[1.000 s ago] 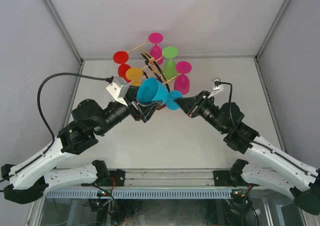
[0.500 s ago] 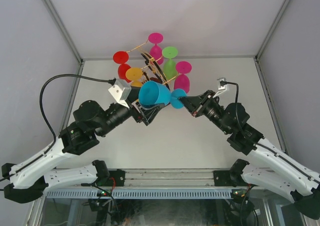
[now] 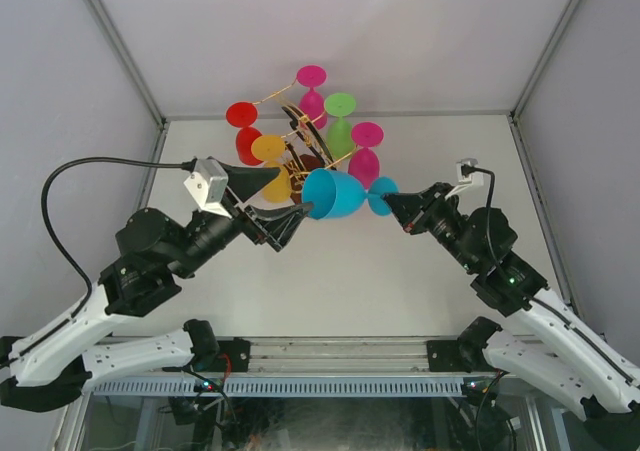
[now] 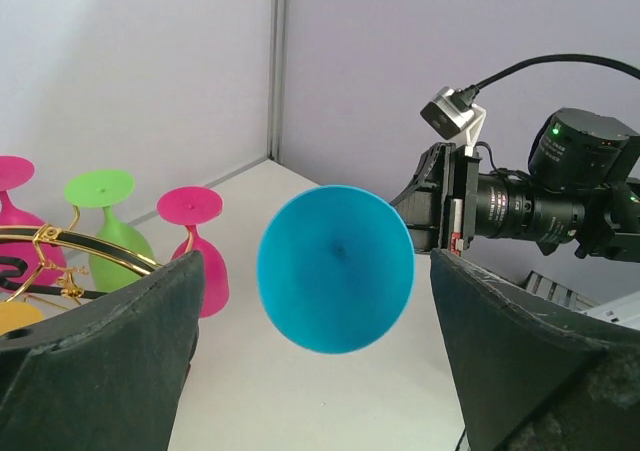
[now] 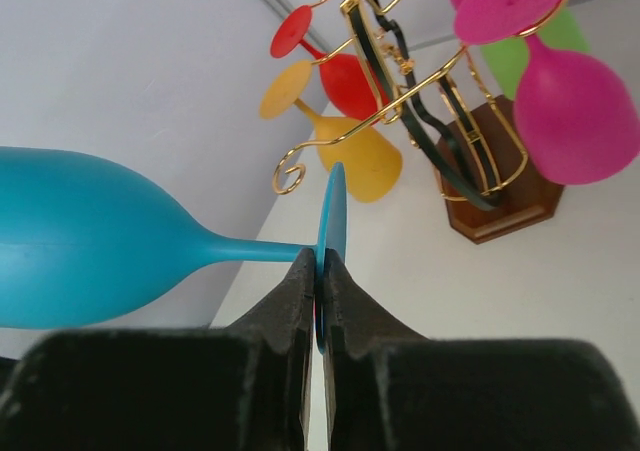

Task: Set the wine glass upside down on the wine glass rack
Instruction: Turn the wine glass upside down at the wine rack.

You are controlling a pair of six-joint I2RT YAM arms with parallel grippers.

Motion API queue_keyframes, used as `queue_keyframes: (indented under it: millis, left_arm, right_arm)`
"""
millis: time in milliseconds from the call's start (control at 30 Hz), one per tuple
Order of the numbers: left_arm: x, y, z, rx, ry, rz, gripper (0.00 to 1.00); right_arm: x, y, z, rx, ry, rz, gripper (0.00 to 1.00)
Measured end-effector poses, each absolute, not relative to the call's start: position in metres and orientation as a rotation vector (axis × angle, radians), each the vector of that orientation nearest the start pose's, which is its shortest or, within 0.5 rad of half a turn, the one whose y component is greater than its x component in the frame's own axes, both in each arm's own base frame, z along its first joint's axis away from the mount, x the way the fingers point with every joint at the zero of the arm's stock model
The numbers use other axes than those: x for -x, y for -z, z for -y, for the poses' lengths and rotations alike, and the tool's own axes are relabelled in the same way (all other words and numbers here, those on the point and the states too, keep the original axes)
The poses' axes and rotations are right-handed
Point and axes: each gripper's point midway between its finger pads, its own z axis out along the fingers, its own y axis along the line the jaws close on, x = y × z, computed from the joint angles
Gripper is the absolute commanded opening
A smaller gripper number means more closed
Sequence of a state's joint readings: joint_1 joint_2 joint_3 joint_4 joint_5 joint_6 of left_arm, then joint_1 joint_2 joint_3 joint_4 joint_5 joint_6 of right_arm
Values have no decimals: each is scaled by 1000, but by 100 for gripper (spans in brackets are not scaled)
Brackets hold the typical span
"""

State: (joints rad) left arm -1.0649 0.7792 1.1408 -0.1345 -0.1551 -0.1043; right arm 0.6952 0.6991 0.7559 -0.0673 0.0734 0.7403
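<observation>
The blue wine glass (image 3: 335, 193) lies sideways in the air, just in front of the rack. My right gripper (image 3: 392, 203) is shut on the rim of its round foot (image 5: 333, 211), with the stem and bowl (image 5: 80, 236) stretching left. My left gripper (image 3: 288, 221) is open, and the bowl's mouth (image 4: 335, 268) faces it a little beyond the fingers (image 4: 110, 351) without touching them. The gold wire rack (image 3: 305, 143) stands on its brown wooden base (image 5: 500, 206) at the back middle. One free scroll-ended arm (image 5: 290, 171) curls close to the foot.
Several coloured glasses hang upside down on the rack: red (image 3: 242, 116), yellow (image 3: 268, 151), magenta (image 3: 312, 79), green (image 3: 340, 106) and pink (image 3: 367, 136). White walls close in the table at the back and on both sides.
The left gripper has let go of the bowl and drawn back to the left. The right gripper has carried the blue glass to the right by its foot.
</observation>
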Motion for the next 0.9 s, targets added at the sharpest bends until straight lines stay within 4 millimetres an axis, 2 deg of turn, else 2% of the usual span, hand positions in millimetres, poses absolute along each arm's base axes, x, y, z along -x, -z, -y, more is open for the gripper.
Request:
queue_keyframes:
  millis: [233, 500, 900]
  left_arm:
    - [-158, -463, 236, -509, 882, -1281, 96]
    - [-154, -463, 224, -506, 861, -1279, 96]
    - [-154, -422, 218, -594, 779, -1357, 96]
  right_arm:
    - [-230, -318, -188, -90, -942, -1684, 0]
    - [-227, -318, -171, 26, -799, -1649, 0]
    - [-215, -326, -154, 325, -577, -1473, 0]
